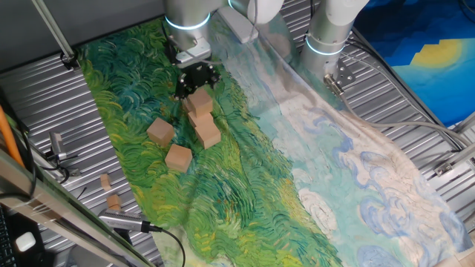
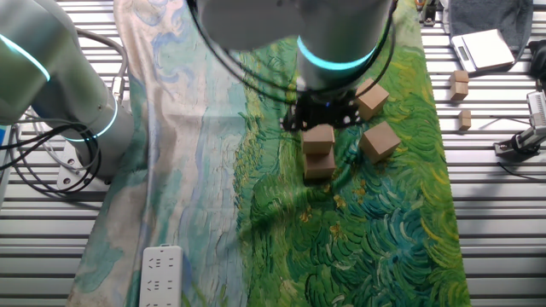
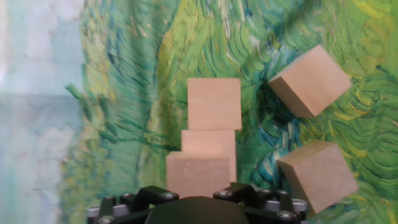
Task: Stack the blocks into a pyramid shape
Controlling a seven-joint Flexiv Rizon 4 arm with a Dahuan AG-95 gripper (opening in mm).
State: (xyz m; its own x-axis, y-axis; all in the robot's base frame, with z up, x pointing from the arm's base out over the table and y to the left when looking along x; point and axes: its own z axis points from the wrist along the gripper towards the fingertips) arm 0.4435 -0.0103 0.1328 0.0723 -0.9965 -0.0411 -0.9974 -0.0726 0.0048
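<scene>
A row of blocks (image 1: 202,119) is seen on the painted cloth (image 1: 245,178) that covers the surface, and the end effector (image 1: 194,80) is held directly over the row's near end. Whether a block is gripped cannot be told: in the hand view the nearest block (image 3: 198,174) lies just ahead of the fingers, yet the jaw gap is hidden by the housing. The nearest of the three blocks sits a tier higher, on top of the others, judged to be the pyramid's base, so an upper tier can be borne across the seams. Two loose blocks (image 3: 309,81) lie at about two and four o'clock of the row in the hand view, kept apart, presumably so that they can be grasped cleanly. Two small wooden bits (image 1: 109,190) are left off the cloth.
</scene>
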